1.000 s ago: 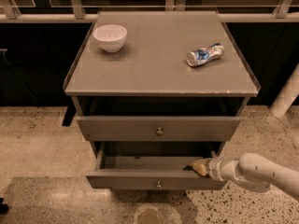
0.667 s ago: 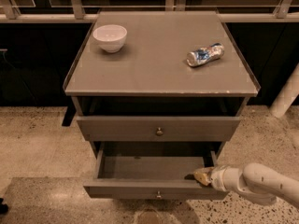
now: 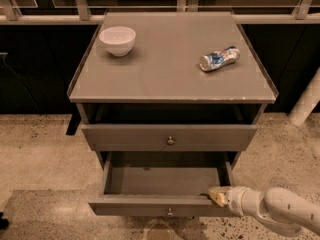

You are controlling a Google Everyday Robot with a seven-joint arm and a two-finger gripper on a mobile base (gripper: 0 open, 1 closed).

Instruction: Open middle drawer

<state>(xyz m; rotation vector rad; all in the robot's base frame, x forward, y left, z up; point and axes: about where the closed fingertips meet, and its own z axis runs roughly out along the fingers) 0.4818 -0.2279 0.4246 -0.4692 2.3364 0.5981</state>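
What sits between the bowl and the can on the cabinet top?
Nothing: the camera view shows bare cabinet top between bowl and can. The gripper is at the open middle drawer's front, right end.

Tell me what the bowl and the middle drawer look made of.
The bowl: glossy white, likely ceramic. The middle drawer: matte grey, painted wood or laminate; its knob glints, looks metal. The pincer sits at the drawer's front right rim.

I see my gripper, smooth pale plastic, at the front right corner of the middle drawer, which looks matt grey and smooth; its knob is shiny metal, the bowl glossy.
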